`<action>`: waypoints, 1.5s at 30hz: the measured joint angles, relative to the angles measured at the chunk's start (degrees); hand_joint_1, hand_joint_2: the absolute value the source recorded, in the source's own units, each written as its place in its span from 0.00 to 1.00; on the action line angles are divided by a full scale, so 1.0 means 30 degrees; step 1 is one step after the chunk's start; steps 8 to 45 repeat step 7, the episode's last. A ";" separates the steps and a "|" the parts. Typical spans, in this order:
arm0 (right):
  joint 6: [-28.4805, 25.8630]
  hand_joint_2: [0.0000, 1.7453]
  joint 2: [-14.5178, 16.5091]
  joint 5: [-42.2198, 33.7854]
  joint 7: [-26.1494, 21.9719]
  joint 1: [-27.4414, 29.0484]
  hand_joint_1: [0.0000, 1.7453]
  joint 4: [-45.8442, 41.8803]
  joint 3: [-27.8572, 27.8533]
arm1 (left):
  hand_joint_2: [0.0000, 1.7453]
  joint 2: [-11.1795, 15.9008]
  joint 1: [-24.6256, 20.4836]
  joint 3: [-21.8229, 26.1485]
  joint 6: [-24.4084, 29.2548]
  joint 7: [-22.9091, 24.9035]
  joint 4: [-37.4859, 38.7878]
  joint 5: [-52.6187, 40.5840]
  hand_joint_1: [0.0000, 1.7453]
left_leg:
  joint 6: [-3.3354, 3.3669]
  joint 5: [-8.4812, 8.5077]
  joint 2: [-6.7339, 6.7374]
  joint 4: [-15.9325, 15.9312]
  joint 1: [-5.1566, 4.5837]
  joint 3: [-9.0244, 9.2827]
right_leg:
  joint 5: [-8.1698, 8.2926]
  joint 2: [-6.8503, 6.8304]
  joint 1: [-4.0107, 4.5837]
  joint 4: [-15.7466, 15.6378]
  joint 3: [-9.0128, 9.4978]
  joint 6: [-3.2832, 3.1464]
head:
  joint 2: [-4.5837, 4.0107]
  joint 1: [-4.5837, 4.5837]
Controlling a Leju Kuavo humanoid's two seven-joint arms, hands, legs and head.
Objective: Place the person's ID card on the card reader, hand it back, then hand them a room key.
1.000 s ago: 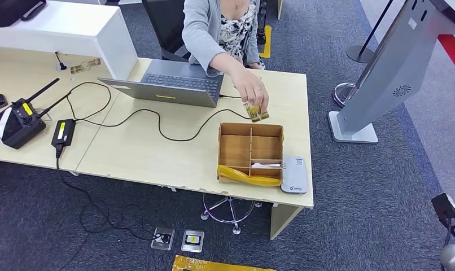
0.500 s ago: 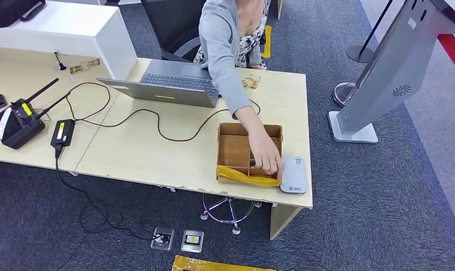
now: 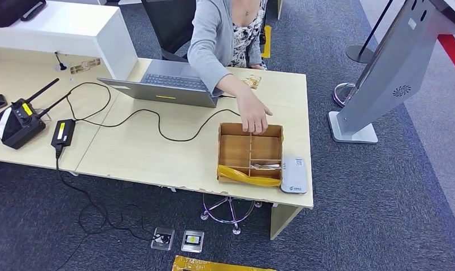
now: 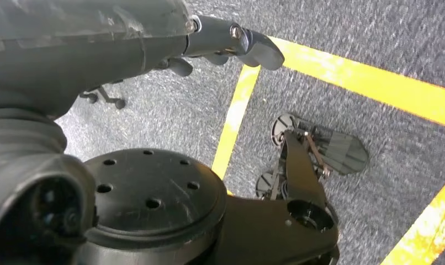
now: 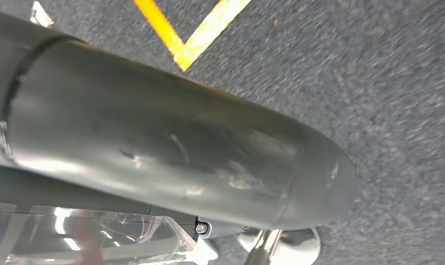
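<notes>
Desk (image 3: 140,152): pale wood, sitting across the head view with everything for the job on its right end.

Person (image 3: 217,34): seated behind the desk in a grey sleeve, reaching forward; their hand (image 3: 254,117) is hovering over the far rim of the box. Risk: any reach by the robot now is heading into that arm.

Laptop (image 3: 169,87): lying open just beside the person's elbow, a black cable (image 3: 157,121) trailing across the desk toward the box. Risk: a low sweep is likely snagging it.

Cardboard box (image 3: 250,152): divided into compartments, a yellow strip lying along its near edge and a thin pale card-like item (image 3: 266,165) resting in the near right compartment. Whether that is the ID card or a room key cannot be told. Risk: thin and flat against the floor of a walled compartment, it is likely slipping from the fingers.

Card reader (image 3: 294,175): white, lying touching the box's right side, near the desk corner. Risk: a nudge is pushing it off the edge.

Small gold item (image 3: 251,82): lying on the far desk edge, too small to identify.

Left hand (image 4: 226,47): hanging over the floor, carrying nothing, fingers loosely extended.

Right hand: hanging by the floor, its fingers hidden, so its state cannot be told.
</notes>
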 joint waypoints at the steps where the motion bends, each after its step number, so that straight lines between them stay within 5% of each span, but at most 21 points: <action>1: 0.0084 0.00 0.0029 -0.0084 -0.0397 0.0000 0.00 0.0011 -0.0140 | 0.00 0.0005 0.0001 0.0038 0.0024 -0.0013 0.0000 0.0047 0.00 | 0.0000 0.0000 0.0000 0.0000 -0.0004 0.0001 | 0.0000 0.0000 -0.0005 0.0000 0.0000 0.0000 | 0.0000 0.0000; 7: 0.0586 0.00 0.0043 -0.0500 -0.2366 -0.0009 0.00 0.0019 -0.0758 | 0.00 0.0021 0.0022 0.0268 -0.0601 -0.0946 0.0000 0.0244 0.00 | 0.0000 0.0000 0.0000 0.0000 -0.0004 0.0003 | 0.0000 0.0000 -0.0006 0.0000 -0.0001 0.0000 | 0.0000 -0.0005; 45: 0.0586 0.00 0.0043 -0.0500 -0.2366 -0.0009 0.00 0.0019 -0.0758 | 0.00 0.0021 0.0022 0.0268 -0.0601 -0.0946 0.0000 0.0244 0.00 | 0.0000 0.0000 0.0000 0.0000 -0.0004 0.0003 | 0.0000 0.0000 -0.0006 0.0000 -0.0001 0.0000 | 0.0000 -0.0005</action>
